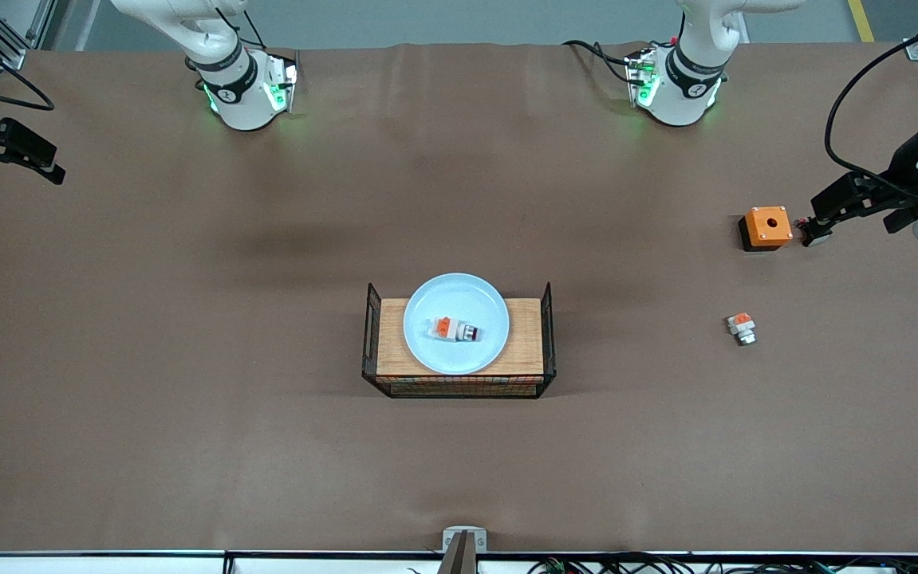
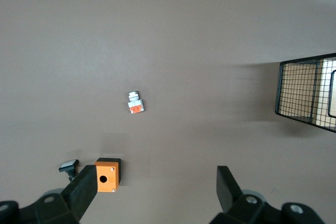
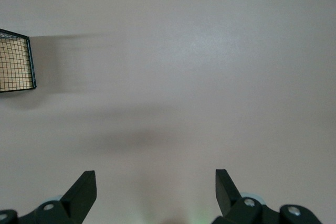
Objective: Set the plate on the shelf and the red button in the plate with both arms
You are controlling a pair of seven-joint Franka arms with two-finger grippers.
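Note:
The pale blue plate (image 1: pixel 456 299) rests on a wooden board inside a black wire basket (image 1: pixel 459 388) at the middle of the table. The red button (image 1: pixel 454 328) lies on its side in the plate, its dark cap toward the left arm's end. My left gripper (image 1: pixel 817 222) (image 2: pixel 157 187) hangs open and empty above the table at the left arm's end, beside the orange box. My right gripper (image 1: pixel 48 159) (image 3: pixel 156 187) hangs open and empty over the bare table at the right arm's end. Both arms wait away from the basket.
An orange box with a hole (image 1: pixel 766 227) (image 2: pixel 108 174) sits near the left gripper. A similar white-orange piece with a silver tip (image 1: pixel 741 327) (image 2: pixel 135 103) lies nearer the front camera than the box. The basket's corner (image 2: pixel 307 95) (image 3: pixel 16 61) shows in both wrist views.

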